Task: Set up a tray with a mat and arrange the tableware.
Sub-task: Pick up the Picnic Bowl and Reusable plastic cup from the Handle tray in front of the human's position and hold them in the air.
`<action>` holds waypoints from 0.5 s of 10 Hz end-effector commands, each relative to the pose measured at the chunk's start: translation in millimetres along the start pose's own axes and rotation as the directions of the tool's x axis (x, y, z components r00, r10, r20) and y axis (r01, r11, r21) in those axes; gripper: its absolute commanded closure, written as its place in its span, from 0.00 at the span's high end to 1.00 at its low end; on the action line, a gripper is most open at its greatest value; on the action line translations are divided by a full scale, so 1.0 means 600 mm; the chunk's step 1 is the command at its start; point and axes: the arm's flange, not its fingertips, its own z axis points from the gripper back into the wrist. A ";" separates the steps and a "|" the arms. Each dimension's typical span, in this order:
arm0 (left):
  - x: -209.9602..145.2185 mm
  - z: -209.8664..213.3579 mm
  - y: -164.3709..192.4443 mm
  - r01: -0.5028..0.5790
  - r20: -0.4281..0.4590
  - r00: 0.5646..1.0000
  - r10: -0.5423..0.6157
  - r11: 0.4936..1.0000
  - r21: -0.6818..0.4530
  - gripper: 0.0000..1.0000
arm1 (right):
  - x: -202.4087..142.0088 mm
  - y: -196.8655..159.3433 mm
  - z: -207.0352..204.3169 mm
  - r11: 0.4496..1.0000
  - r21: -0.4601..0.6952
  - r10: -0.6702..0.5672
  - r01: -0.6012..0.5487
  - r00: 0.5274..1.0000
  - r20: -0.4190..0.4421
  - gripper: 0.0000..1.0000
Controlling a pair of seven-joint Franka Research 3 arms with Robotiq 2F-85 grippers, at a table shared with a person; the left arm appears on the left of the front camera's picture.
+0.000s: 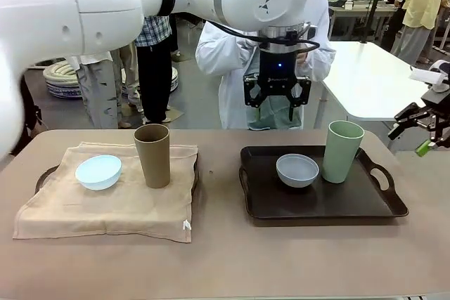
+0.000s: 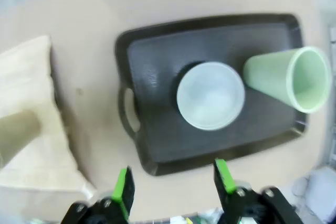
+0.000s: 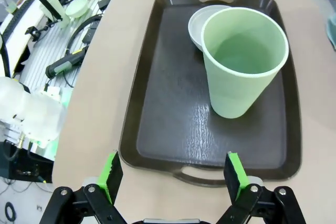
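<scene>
One greyish-white bowl (image 1: pixel 297 170) below left gripper (image 1: pixel 275 110)

table (image 1: pixel 225 261) | left: beige mat (image 1: pixel 105 209) over tray (image 1: pixel 42 173) | right: dark tray (image 1: pixel 316 205)

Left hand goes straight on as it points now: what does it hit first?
Probably the rim of the dark tray, just short of the greyish white bowl. The left hand hangs open above it; depth unclear.
</scene>
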 end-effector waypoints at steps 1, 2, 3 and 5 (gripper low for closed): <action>-0.071 -0.036 0.062 0.018 0.014 1.000 -0.017 0.999 -0.044 0.81 | -0.011 -0.013 -0.012 0.997 -0.017 0.071 -0.070 0.997 0.043 1.00; -0.058 -0.057 0.066 0.005 -0.006 1.000 -0.005 0.998 -0.055 0.81 | -0.017 -0.028 -0.017 0.993 -0.040 0.113 -0.110 0.992 0.064 1.00; -0.043 -0.071 0.070 -0.003 -0.029 1.000 0.001 0.997 -0.076 0.81 | -0.019 -0.039 -0.031 0.983 -0.071 0.176 -0.170 0.980 0.097 1.00; -0.017 -0.098 0.068 -0.018 -0.037 0.999 0.016 0.997 -0.075 0.81 | -0.020 -0.055 -0.051 0.973 -0.110 0.216 -0.203 0.970 0.116 1.00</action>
